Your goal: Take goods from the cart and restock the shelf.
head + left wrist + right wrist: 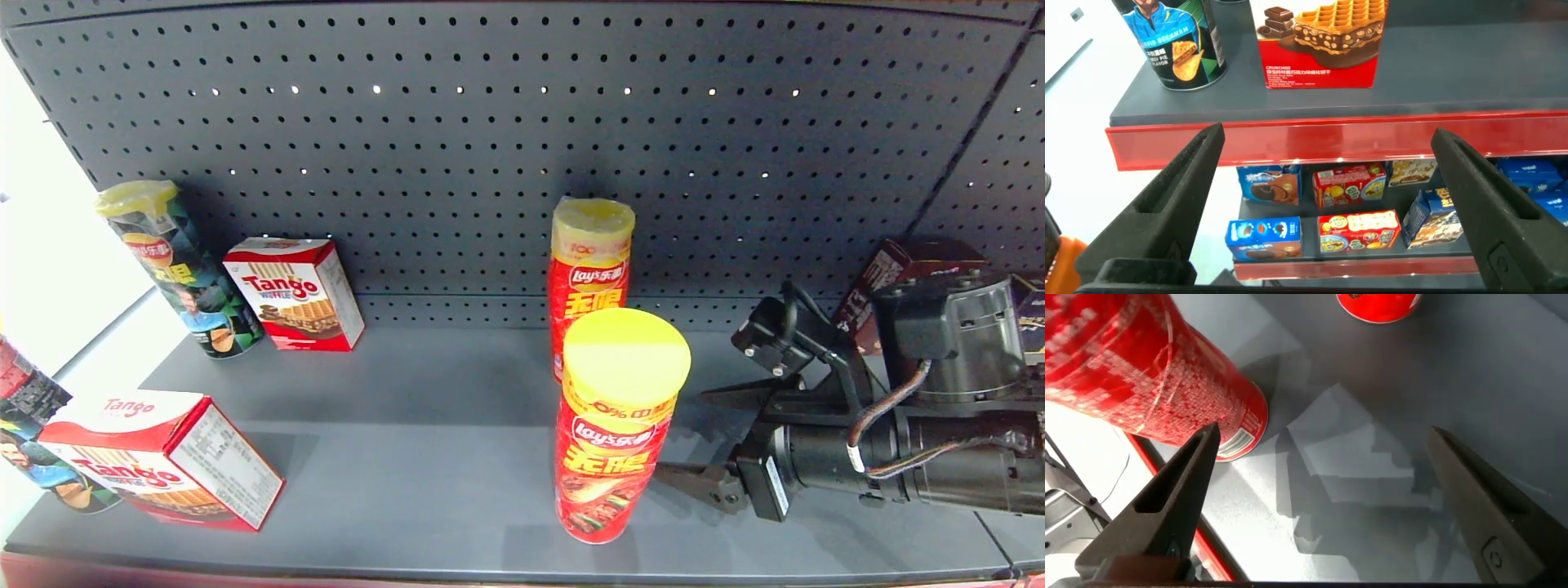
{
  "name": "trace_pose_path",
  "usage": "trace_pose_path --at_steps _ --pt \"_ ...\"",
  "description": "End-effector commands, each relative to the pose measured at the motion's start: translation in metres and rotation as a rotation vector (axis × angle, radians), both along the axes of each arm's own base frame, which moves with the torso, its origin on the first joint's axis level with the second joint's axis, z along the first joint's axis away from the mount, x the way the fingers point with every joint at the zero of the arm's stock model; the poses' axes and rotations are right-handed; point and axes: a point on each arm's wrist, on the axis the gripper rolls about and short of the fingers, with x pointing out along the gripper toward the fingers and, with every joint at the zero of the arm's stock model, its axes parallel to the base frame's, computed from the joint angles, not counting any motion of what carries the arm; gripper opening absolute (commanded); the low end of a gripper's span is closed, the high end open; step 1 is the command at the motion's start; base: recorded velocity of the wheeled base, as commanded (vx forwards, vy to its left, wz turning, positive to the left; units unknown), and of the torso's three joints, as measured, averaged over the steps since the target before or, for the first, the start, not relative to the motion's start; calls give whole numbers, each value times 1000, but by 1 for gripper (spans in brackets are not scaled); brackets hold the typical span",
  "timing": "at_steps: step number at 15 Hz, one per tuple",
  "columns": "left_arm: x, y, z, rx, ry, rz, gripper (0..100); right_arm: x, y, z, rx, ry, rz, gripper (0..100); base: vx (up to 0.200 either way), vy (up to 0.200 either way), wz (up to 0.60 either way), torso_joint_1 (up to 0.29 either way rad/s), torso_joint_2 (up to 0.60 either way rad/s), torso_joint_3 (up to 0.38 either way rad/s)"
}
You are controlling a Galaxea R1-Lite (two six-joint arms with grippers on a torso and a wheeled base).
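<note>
While I look down from the head camera, the grey shelf (392, 457) runs beneath a dark pegboard wall (490, 122). A front can (618, 433) and a rear can (589, 269), both red, stand mid-shelf. My right claw (684, 437) gapes wide and empty just beside the front can. My left claw (1327, 204) is spread wide, holding nothing, facing the shelf's red edge.

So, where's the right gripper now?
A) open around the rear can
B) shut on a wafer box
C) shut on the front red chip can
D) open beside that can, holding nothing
D: the right gripper stands open with only bare shelf in its gap, and the front red chip can stands upright just beside it.
</note>
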Motion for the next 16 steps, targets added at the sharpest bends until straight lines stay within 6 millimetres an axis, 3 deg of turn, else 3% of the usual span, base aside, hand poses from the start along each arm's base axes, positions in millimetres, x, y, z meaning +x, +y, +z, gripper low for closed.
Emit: trace_pose_path --at_steps 1,6,9,10,11,12,13,16 --pt "0 0 0 0 1 0 100 1 1 -1 -2 1 0 100 0 0 0 0 0 0" --pt "0 0 0 0 1 0 100 0 -3 0 0 0 -11 100 0 0 0 0 0 0" --pt "0 0 0 -7 1 3 100 5 -30 16 59 -88 -120 100 0 0 0 0 0 0" --pt "0 0 0 -7 1 2 100 3 -53 33 95 -155 -203 100 0 0 0 0 0 0" --pt "0 0 0 -7 1 2 100 2 -57 36 100 -166 -217 100 0 0 0 0 0 0" --pt "0 0 0 -6 1 2 100 -16 -88 58 143 -271 -322 100 0 0 0 0 0 0" --pt "0 0 0 -6 1 2 100 -34 -105 70 167 -339 -387 100 0 0 0 0 0 0" --pt "0 0 0 -4 1 0 100 -100 -140 76 194 -510 -559 100 0 0 0 0 0 0"
